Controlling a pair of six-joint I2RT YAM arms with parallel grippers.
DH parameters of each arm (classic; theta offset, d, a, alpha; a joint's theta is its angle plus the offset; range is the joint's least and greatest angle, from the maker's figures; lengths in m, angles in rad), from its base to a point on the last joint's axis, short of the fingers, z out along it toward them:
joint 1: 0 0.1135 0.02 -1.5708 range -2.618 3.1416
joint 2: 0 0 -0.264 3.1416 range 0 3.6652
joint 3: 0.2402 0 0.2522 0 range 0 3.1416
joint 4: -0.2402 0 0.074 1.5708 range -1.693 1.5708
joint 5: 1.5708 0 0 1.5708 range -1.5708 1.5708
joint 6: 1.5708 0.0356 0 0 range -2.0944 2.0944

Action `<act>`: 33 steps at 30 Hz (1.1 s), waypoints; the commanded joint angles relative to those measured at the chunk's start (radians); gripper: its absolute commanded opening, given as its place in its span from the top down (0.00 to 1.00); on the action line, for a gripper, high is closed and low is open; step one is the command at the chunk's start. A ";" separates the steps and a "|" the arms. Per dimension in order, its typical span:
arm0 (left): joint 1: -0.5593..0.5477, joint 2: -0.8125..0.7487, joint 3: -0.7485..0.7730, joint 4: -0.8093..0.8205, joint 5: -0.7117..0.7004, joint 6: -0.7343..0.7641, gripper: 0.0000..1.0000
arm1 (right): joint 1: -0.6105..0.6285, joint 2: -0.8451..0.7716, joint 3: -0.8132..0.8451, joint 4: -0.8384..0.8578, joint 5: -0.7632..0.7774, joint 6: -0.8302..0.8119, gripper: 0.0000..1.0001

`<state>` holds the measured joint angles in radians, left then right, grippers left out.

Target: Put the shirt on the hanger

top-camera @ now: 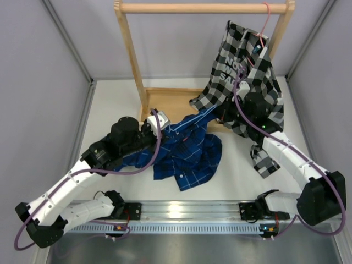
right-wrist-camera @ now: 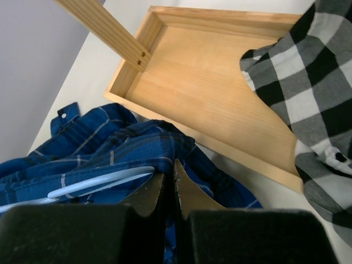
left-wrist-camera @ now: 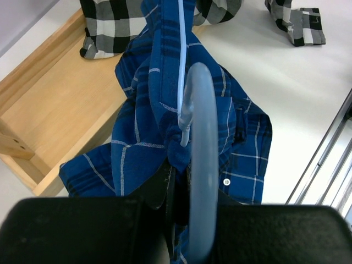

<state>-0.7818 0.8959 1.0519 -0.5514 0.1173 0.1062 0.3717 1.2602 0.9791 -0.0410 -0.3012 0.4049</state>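
Left arm reaches in from near-left. Its jaws are nearly shut, clamped on the hook of the hanger. The hanger's thin wire runs away from the jaws and across the shirt; most of the wire is in view.

Shirt is held up off the surface between the two arms. It's bunched around the wire, not hung on it, with a white button showing beside the left jaws. Its far edge hangs above the near rim of the wooden tray.

Right arm comes in from near-right. Its jaws are pressed together, tips down at the shirt fabric just beside a stretch of hanger wire. Cannot tell if any cloth is pinched.

Further back, a checked shirt hangs off a pink hanger on the wooden rail. Its lower part hangs behind the right arm and spills onto the tray and the surface.
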 commanded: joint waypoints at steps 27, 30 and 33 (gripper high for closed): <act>-0.004 0.031 0.017 -0.091 -0.033 -0.174 1.00 | -0.036 0.073 -0.439 0.813 -0.386 0.434 0.60; -0.002 0.023 0.020 -0.093 -0.042 -0.175 1.00 | -0.036 0.061 -0.470 0.777 -0.323 0.437 0.62; -0.002 0.014 0.020 -0.090 -0.039 -0.177 1.00 | -0.031 0.047 -0.488 0.736 -0.283 0.423 0.66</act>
<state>-0.7864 0.9295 1.0718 -0.6460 0.0910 -0.0540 0.3256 1.3308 0.5056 0.6632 -0.6449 0.8383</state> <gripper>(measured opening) 0.098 0.348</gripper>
